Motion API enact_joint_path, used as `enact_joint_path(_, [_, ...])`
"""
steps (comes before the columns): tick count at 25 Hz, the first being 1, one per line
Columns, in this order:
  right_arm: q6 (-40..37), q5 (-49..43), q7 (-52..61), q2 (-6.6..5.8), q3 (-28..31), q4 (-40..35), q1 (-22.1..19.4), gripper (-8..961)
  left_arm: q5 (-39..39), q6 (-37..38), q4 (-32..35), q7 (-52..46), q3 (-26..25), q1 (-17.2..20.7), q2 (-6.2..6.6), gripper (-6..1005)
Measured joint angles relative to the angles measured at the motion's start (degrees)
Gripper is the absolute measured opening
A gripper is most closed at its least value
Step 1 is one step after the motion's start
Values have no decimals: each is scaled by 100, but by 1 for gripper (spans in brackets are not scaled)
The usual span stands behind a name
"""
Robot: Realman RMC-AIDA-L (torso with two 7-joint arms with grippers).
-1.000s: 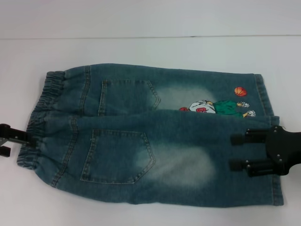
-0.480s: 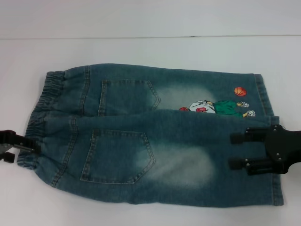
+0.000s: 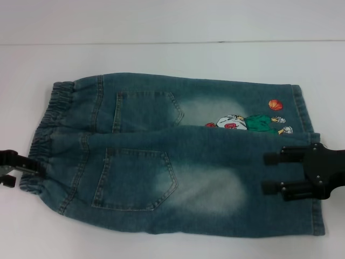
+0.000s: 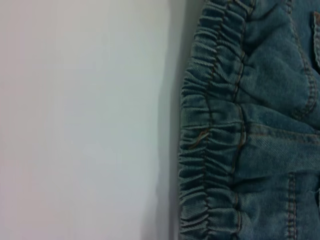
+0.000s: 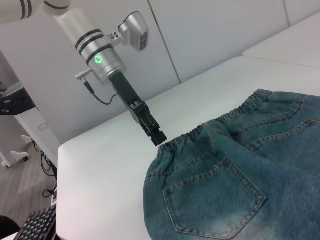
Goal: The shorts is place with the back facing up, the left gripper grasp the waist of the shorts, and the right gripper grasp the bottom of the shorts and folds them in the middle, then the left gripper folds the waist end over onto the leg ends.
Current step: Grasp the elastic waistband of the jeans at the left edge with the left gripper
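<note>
The shorts lie back up on the white table, with the near leg slightly overlapping the far leg. The gathered waist is on the left and the leg ends are on the right beside an orange basketball print. My left gripper is open at the near corner of the waist, its upper finger touching the band. The right wrist view shows that left gripper tip at the waist. My right gripper hovers open over the near leg, close to its hem.
The left wrist view shows the ruffled waist band beside bare table. In the right wrist view the table's edge drops off beyond the left arm, with a keyboard below it. A seam crosses the table behind the shorts.
My left gripper has shifted slightly nearer and in toward the waist corner. The right gripper and the shorts have barely moved.
</note>
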Motion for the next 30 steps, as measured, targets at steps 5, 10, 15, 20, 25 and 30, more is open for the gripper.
enact_joint_path(5, [10, 0, 0, 0, 0, 13, 0, 817, 0, -8, -44, 0, 3, 1, -12, 872])
enact_joint_path(10, [12, 1, 0, 0, 0, 14, 0, 817, 0, -15, -85, 0, 51, -11, -15, 871])
enact_joint_path(15, [27, 1, 0, 0, 0, 15, 0, 818, 0, -16, -85, 0, 80, -20, -31, 870])
enact_joint_path(20, [34, -2, 0, 0, 0, 25, 0, 818, 0, -2, -106, 1, 88, -61, -55, 870])
enact_joint_path(25, [34, -5, 0, 0, 0, 25, 0, 818, -45, -2, -136, 11, 93, -91, -64, 869])
enact_joint_path(30, [34, -9, 0, 0, 0, 27, 0, 817, -68, -49, -136, 44, 93, -129, -66, 868])
